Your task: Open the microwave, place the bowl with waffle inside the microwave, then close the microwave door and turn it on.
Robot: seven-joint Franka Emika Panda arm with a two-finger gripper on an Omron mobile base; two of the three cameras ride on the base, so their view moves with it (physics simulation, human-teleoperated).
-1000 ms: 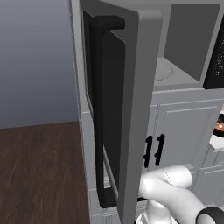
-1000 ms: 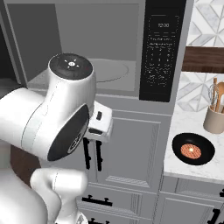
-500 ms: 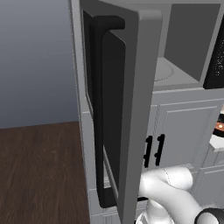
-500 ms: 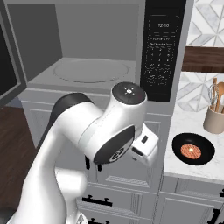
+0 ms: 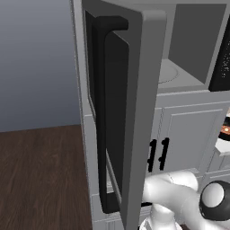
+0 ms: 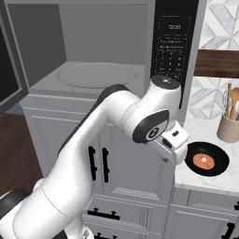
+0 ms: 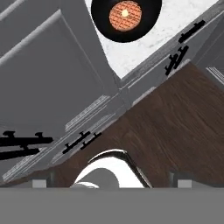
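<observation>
The microwave (image 6: 107,56) stands open, its grey inside and round turntable (image 6: 99,74) bare. The microwave door (image 5: 130,112) is swung far out to the left, its black bar handle (image 5: 102,117) facing the left base view. The bowl (image 6: 207,162) is black and shallow with a round waffle (image 7: 125,14) in it. It sits on the white marble counter (image 6: 200,179) right of the microwave. My gripper (image 6: 174,145) hangs just left of the bowl, over the counter's edge. In the hand view the gripper (image 7: 111,181) is open with nothing between its tips, and the bowl (image 7: 126,17) lies at the top.
The black control panel (image 6: 174,44) is right of the microwave's opening. A beige holder with wooden utensils (image 6: 229,123) stands behind the bowl. Grey cabinets with black handles (image 6: 98,164) fill the space below, and dark wood floor (image 7: 175,127) lies under the hand.
The arm has swung from the left foreground across to the right, carrying the hand to the counter's edge beside the bowl. The door and bowl have stayed put.
</observation>
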